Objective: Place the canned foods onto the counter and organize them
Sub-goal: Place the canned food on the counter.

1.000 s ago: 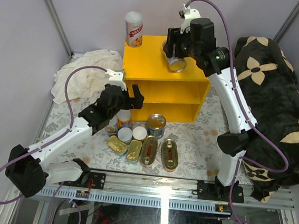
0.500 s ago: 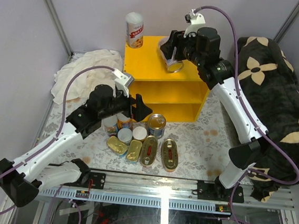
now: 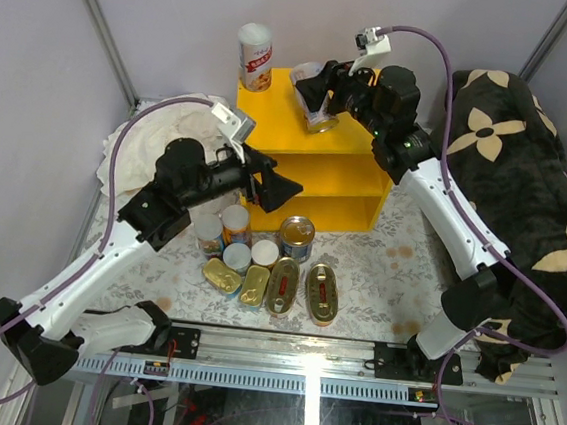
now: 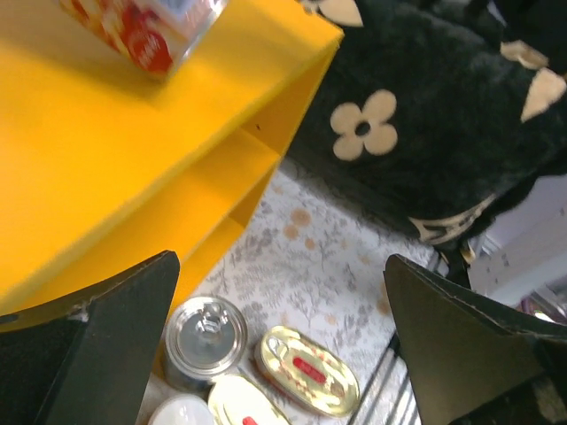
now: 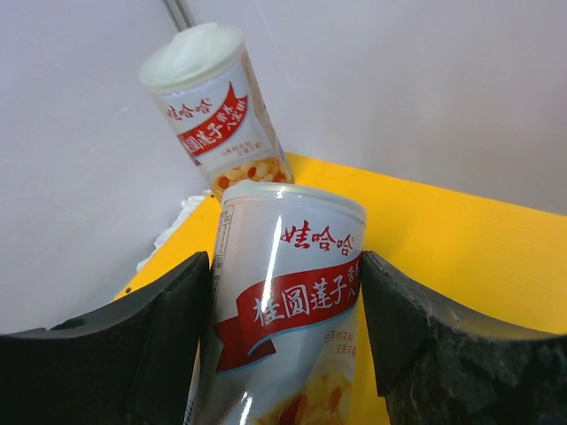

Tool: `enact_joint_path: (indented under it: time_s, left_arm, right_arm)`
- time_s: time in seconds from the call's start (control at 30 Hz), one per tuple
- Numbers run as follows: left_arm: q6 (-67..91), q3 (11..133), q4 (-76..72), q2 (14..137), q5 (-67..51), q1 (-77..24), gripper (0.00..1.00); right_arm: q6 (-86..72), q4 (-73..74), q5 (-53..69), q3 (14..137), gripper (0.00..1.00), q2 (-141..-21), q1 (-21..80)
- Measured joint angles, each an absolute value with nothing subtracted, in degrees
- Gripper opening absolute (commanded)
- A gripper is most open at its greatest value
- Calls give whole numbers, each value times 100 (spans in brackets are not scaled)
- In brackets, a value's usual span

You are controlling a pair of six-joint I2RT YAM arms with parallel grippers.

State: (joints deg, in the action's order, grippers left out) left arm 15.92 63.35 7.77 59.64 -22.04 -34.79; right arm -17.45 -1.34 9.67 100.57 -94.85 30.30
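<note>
My right gripper (image 3: 318, 93) (image 5: 285, 292) is shut on a tall white-lidded can (image 3: 319, 111) (image 5: 283, 336) with a red label, tilted over the flat top of the yellow counter (image 3: 272, 121) (image 5: 478, 257). I cannot tell whether that can touches the top. Another tall can (image 3: 254, 57) (image 5: 213, 115) stands upright at the counter's back left corner. My left gripper (image 3: 274, 185) (image 4: 283, 345) hangs open and empty before the counter's shelves, above several cans on the floral floor. Among those are a steel can (image 3: 296, 236) (image 4: 205, 329) and a gold oval tin (image 3: 322, 293) (image 4: 306, 370).
A crumpled white cloth (image 3: 154, 145) lies left of the counter. On the right a black blanket (image 3: 528, 176) (image 4: 425, 133) with cream flowers is piled up. A metal rail (image 3: 310, 351) runs along the near edge, and pale grey walls close in the back.
My right gripper has carried the tall can left and back over the counter top, toward the standing can. My left arm has swung right, its open gripper now above the floor cans.
</note>
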Motion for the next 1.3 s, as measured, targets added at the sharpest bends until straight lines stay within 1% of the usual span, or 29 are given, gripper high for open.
enact_joint_path:
  time_s: [0.3,0.43,0.77,0.87,1.03,1.3]
  left_arm:
    - [1896,7072,469,6733,-615,-3483,100]
    - [1977,7190,217,7043,-220,-3472,100]
    - [1984,7596,-3,7627,-12,-3485,100]
    - [1986,7616,-12,7666,1,-3494,98]
    - [1957,7614,1,7666,189,-3496,97]
    - [1697,7614,91,7640,808,-3494,97]
  right_arm:
    - [-1874,-784,1330,9972,0,-9474,3033]
    - [-1907,-1044,1424,9780,0,-9408,3033]
    - [-1905,-1573,1468,9048,0,-8934,3026]
    - [-1903,-1645,1468,8973,0,-8875,3015]
    - [-1918,-1778,1516,8908,0,-8847,3013]
    - [-1970,-1922,1649,8718,0,-8698,3013]
